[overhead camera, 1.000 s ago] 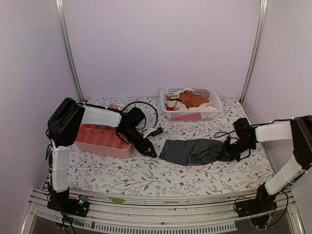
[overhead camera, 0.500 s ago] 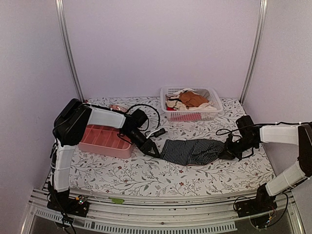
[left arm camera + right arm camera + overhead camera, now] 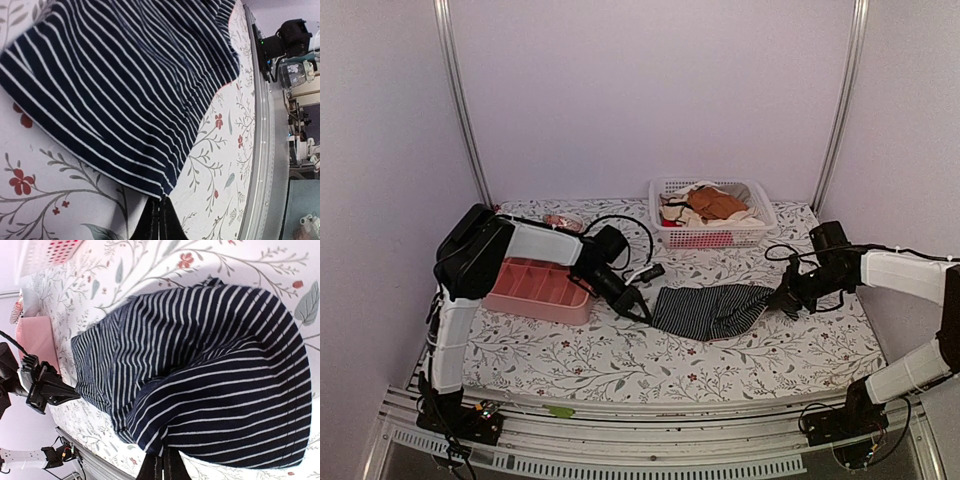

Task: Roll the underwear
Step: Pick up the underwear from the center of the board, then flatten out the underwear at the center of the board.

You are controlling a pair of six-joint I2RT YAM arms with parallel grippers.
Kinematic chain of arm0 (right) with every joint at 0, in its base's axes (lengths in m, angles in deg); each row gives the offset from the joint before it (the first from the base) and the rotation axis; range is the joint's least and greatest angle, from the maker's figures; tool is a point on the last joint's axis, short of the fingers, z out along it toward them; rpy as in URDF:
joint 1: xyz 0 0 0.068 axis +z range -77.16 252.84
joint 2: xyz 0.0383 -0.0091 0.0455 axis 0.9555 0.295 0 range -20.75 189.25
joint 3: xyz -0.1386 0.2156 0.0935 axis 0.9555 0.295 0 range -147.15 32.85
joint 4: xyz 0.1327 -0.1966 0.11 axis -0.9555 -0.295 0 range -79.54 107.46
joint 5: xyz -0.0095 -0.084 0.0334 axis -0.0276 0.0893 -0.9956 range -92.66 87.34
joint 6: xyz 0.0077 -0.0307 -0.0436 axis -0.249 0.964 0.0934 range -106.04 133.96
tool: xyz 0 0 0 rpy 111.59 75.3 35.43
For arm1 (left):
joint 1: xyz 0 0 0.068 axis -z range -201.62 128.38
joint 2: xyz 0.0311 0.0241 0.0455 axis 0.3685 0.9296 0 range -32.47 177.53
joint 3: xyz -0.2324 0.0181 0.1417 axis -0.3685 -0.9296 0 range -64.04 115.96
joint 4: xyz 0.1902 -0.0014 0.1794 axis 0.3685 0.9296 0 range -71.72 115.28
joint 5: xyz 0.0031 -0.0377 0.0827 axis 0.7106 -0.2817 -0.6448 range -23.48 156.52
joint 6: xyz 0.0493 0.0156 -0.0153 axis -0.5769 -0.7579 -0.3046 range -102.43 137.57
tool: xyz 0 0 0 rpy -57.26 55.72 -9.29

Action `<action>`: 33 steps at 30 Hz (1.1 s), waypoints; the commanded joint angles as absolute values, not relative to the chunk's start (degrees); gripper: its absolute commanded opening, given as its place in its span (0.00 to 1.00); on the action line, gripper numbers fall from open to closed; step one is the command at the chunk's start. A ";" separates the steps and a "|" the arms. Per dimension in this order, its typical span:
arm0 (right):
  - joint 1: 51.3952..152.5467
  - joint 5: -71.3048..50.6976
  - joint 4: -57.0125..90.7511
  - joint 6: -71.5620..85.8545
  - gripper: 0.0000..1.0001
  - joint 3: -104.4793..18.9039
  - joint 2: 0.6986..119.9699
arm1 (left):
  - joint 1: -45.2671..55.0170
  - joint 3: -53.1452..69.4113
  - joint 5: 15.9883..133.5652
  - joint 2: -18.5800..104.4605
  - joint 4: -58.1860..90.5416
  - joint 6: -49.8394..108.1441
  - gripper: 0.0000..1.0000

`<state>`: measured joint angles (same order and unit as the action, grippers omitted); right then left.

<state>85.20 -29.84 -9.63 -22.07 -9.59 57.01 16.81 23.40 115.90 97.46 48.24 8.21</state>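
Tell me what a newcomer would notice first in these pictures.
The underwear, navy with thin white stripes, lies stretched across the middle of the flowered table, with the left claw shut on its left end and the right claw shut on its right end. Behind it stands a white basket of clothes; a pink tray sits at left.

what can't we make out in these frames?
- Left tool: left wrist view, frame edge crops it; unclear if it grips the underwear hem.
- Right tool: right wrist view, fabric hides its tips.
- Pink tray: top view, left arm covers the far compartments.
- Basket contents: top view, too small.
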 commanded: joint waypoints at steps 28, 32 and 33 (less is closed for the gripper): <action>80.15 -38.43 -8.56 -22.04 0.00 -28.01 53.81 | 7.55 30.54 122.24 80.76 45.86 11.35 0.00; 80.07 -40.76 -9.47 -20.71 0.00 -28.82 53.29 | 7.29 32.48 122.46 77.75 50.71 7.17 0.00; 80.05 -41.48 -9.55 -20.68 0.00 -28.21 52.66 | 7.29 32.22 122.54 77.21 52.04 6.24 0.00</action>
